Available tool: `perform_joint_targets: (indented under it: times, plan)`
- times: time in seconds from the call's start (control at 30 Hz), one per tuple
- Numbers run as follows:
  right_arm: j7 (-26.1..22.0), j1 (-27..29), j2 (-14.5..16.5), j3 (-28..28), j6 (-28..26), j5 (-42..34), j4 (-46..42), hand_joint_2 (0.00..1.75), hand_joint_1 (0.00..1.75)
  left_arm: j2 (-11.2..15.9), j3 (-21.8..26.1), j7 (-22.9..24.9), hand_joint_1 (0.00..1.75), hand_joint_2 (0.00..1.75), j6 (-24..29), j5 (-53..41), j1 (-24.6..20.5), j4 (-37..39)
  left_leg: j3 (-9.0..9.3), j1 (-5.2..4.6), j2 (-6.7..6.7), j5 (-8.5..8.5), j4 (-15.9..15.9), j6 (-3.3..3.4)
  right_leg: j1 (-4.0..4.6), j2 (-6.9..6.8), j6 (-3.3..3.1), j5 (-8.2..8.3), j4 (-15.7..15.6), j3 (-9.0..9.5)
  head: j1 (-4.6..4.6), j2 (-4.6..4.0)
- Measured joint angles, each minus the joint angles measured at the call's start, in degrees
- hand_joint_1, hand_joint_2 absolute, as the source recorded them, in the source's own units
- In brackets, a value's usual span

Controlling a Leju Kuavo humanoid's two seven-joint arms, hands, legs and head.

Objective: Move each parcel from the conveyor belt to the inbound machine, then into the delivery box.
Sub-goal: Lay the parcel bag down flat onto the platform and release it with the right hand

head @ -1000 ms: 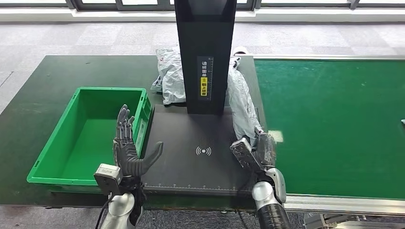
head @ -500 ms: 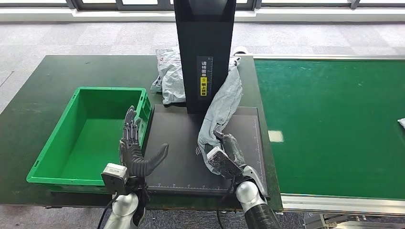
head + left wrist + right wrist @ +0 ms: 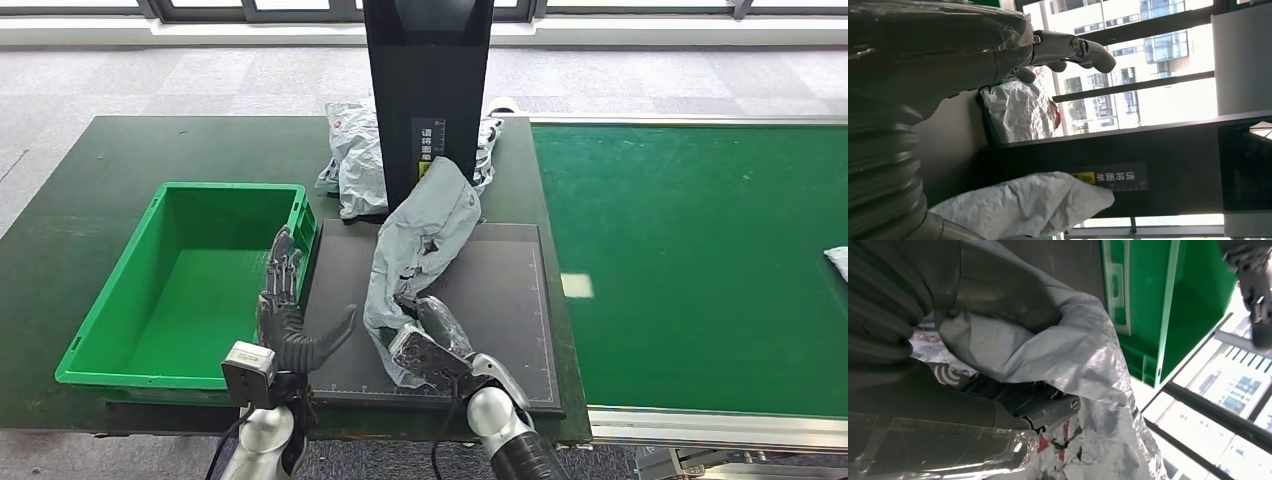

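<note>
The right robot hand (image 3: 425,340) grips the near end of a grey parcel (image 3: 420,245), fingers closed into its crumpled film; the right wrist view shows the wrap (image 3: 1083,365) bunched over the fingers. The parcel drapes across the black plate of the inbound machine (image 3: 500,300), running from the hand up toward 12 o'clock, where its far end leans against the foot of the machine's black column (image 3: 430,60) and covers the lower part of the yellow label. The parcel lies over the plate's left half; the plate's right half, at 3 o'clock from the parcel, is bare out to its edge.

The left robot hand (image 3: 290,310) is open and holds nothing, fingers spread and pointing away, thumb out toward the parcel. It hovers over the seam between the plate's left edge and the right wall of the green delivery box (image 3: 110,300), at 9 o'clock from the parcel. The box sits just beside the plate on the dark green surface (image 3: 130,150).

A second grey parcel (image 3: 350,160) lies behind the column at 11 o'clock. The conveyor belt (image 3: 700,250) stretches to 3 o'clock, with a pale parcel corner (image 3: 838,262) at its right edge.
</note>
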Motion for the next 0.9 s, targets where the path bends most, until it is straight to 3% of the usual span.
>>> perform_joint_targets:
  times: [0.17,0.43,0.67,0.9]
  plan:
    - [0.68,-0.61,0.00,3.00,-3.19,-1.89,1.25,0.00,0.00,0.00,-0.12,0.00,0.00,1.75,-0.22,-0.65,-0.09,0.50,0.00,0.00,0.00,0.00,0.00,0.00,0.00,0.02,0.00,0.00,0.00,0.00,0.01,0.00]
    - [-1.42,-0.09,-0.08,3.04,-11.66,1.10,-0.27,0.00,0.00,-0.01,-0.12,0.00,0.00,1.75,-0.04,-0.91,-0.11,0.79,0.00,0.00,0.01,0.00,0.00,0.00,-0.01,0.04,-0.01,0.00,0.00,-0.01,0.00,-0.01]
    - [-5.56,2.32,-0.55,2.77,-24.71,2.15,-8.56,0.00,0.00,0.00,-0.12,0.00,0.00,1.75,1.82,-1.06,-0.08,0.66,0.00,0.00,0.01,-0.02,0.00,-0.04,0.00,0.05,-0.01,0.00,0.00,-0.03,0.01,0.00]
    - [-6.34,6.10,-1.76,3.04,-35.24,1.47,-19.14,0.00,0.00,0.00,-0.14,-0.02,0.00,1.75,4.93,-2.03,-0.07,0.59,-0.01,0.00,0.00,-0.04,0.00,-0.05,-0.01,0.06,-0.02,-0.01,0.00,-0.02,0.01,-0.01]
